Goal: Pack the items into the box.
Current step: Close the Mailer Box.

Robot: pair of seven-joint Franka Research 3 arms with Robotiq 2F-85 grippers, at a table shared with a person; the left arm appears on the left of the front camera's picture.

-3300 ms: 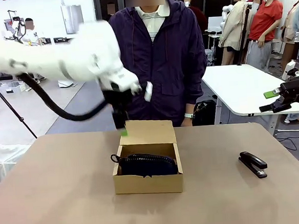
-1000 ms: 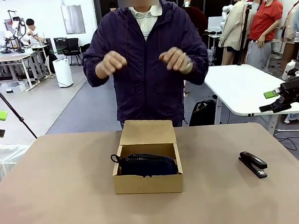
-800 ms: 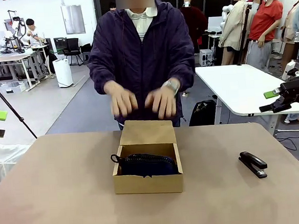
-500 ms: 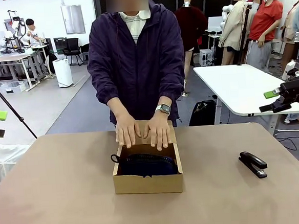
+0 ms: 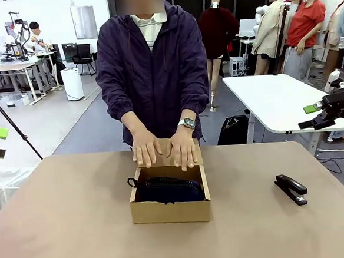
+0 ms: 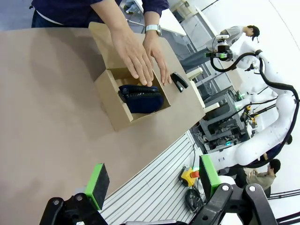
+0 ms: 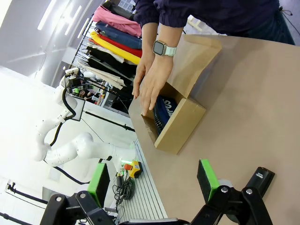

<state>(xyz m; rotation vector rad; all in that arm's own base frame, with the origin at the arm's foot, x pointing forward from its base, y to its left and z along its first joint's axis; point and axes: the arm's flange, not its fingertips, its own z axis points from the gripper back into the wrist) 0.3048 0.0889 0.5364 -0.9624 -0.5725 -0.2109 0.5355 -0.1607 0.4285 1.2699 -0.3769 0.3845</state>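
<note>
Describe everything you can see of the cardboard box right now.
The cardboard box is plain brown, shallow and rectangular, standing open near the middle of the table. Its flap lid, attached along the far side, is raised, and the person's hands lie flat on it, fingers over its edge. A navy pouch lies inside, nearly filling it, with its ring pull at the picture-left end in the front view.

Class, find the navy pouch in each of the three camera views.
Front view: navy pouch, picture centre, inside the box.
Left wrist view: pouch upper middle, below the person's hands.
Right wrist view: pouch near the centre, partly behind a hand.
Shared landmark: the person's wristwatch.
</note>
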